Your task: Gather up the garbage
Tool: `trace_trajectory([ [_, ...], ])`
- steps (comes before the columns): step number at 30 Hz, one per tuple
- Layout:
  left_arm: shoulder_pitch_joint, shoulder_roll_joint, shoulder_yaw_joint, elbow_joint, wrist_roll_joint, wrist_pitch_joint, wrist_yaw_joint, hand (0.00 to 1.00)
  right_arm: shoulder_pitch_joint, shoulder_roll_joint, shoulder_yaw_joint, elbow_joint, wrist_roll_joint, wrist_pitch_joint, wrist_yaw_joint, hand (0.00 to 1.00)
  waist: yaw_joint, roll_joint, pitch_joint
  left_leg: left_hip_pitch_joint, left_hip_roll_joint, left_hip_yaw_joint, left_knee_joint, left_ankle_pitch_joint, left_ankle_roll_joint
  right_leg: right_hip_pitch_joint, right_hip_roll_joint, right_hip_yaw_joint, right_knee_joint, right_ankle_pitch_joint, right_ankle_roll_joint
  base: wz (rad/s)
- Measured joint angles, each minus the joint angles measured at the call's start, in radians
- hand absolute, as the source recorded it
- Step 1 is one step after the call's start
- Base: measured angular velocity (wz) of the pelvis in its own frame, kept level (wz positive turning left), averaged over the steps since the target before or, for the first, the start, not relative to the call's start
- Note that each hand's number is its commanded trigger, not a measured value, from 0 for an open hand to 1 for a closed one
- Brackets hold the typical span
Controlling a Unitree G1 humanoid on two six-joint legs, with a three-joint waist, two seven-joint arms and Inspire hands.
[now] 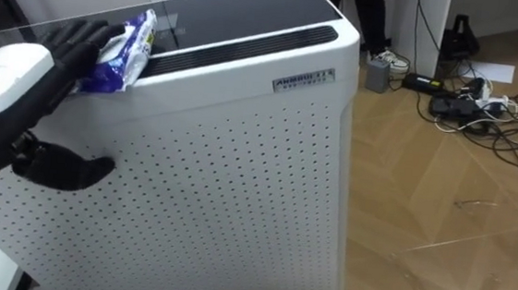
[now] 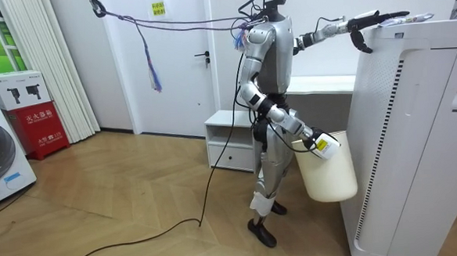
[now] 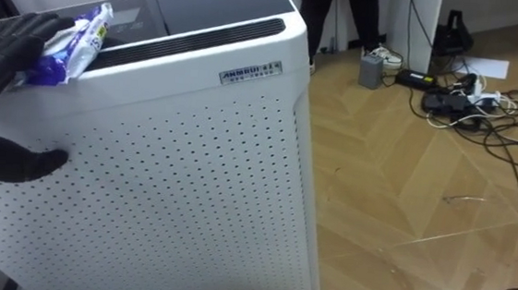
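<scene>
The garbage, a blue-and-white wrapper [image 1: 124,53], lies on the top edge of a tall white air purifier [image 1: 238,171]. The left hand [image 1: 71,43] rests on it, fingers laid flat over it and thumb spread away down the front panel, so it is reached but not yet grasped. The right hand [image 2: 314,142] is at the rim of a cream bin [image 2: 329,176]; its fingers cannot be made out. Lifting and binning are still to do.
</scene>
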Motion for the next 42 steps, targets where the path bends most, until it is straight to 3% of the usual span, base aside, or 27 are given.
trace_trajectory([
  [11, -0.015, 0.002, 0.039, 0.017, -0.043, 0.008, -0.029, 1.00, 0.000, -0.002, 0.000, -0.039, 0.001, 0.016, -0.010, 1.00, 0.003, 0.006, -0.0097, 0.009, -0.004, 0.001, 0.000, 0.010, -0.002, 0.001, -0.011, -0.001, 0.017, -0.002, -0.002, 0.00],
  [20, -0.037, 0.002, 0.086, 0.017, -0.062, 0.028, -0.011, 1.00, 0.001, -0.003, 0.002, -0.039, 0.002, 0.038, -0.019, 1.00, 0.006, 0.008, -0.0080, 0.011, 0.000, -0.001, -0.009, 0.017, -0.009, 0.000, -0.004, -0.004, 0.018, -0.003, -0.008, 0.00],
  [24, -0.048, 0.002, 0.111, 0.019, -0.061, 0.055, -0.004, 1.00, 0.001, -0.002, 0.004, -0.039, 0.002, 0.038, -0.024, 1.00, 0.004, 0.016, -0.0014, 0.010, 0.000, -0.002, -0.010, 0.017, -0.009, 0.001, -0.001, -0.003, 0.016, -0.002, -0.008, 0.00],
  [33, -0.060, 0.002, 0.120, 0.015, -0.121, 0.052, 0.030, 1.00, 0.000, -0.002, 0.005, -0.039, 0.002, 0.038, -0.040, 1.00, 0.006, 0.020, 0.0006, 0.000, -0.001, 0.002, -0.016, 0.018, -0.008, 0.000, -0.009, -0.017, 0.001, -0.004, -0.004, 0.03],
  [36, -0.058, 0.000, 0.120, 0.011, -0.201, 0.061, 0.031, 1.00, 0.000, 0.004, 0.005, -0.039, 0.002, 0.038, -0.043, 1.00, 0.006, 0.017, 0.0030, -0.008, -0.002, 0.006, -0.015, 0.018, -0.008, -0.004, -0.012, -0.021, 0.001, -0.007, -0.002, 0.07],
  [40, -0.057, -0.008, 0.121, -0.067, -0.253, 0.071, 0.029, 1.00, 0.000, 0.008, 0.006, -0.039, 0.003, 0.038, -0.040, 1.00, 0.012, -0.007, 0.0073, -0.015, -0.002, 0.016, -0.014, 0.018, -0.008, -0.016, -0.013, -0.020, 0.004, -0.008, -0.001, 0.01],
  [41, -0.054, -0.011, 0.120, -0.083, -0.262, 0.071, 0.029, 1.00, 0.000, 0.010, 0.008, -0.039, 0.003, 0.038, -0.040, 1.00, 0.011, -0.013, 0.0067, -0.017, -0.002, 0.016, -0.014, 0.018, -0.008, -0.017, -0.012, -0.021, 0.004, -0.008, -0.001, 0.00],
  [42, -0.051, -0.022, 0.115, -0.121, -0.277, 0.070, 0.028, 1.00, 0.000, 0.013, 0.009, -0.039, 0.003, 0.038, -0.039, 1.00, 0.010, -0.016, 0.0007, -0.023, -0.002, 0.016, -0.012, 0.018, -0.008, -0.017, -0.013, -0.024, 0.001, -0.008, -0.001, 0.05],
])
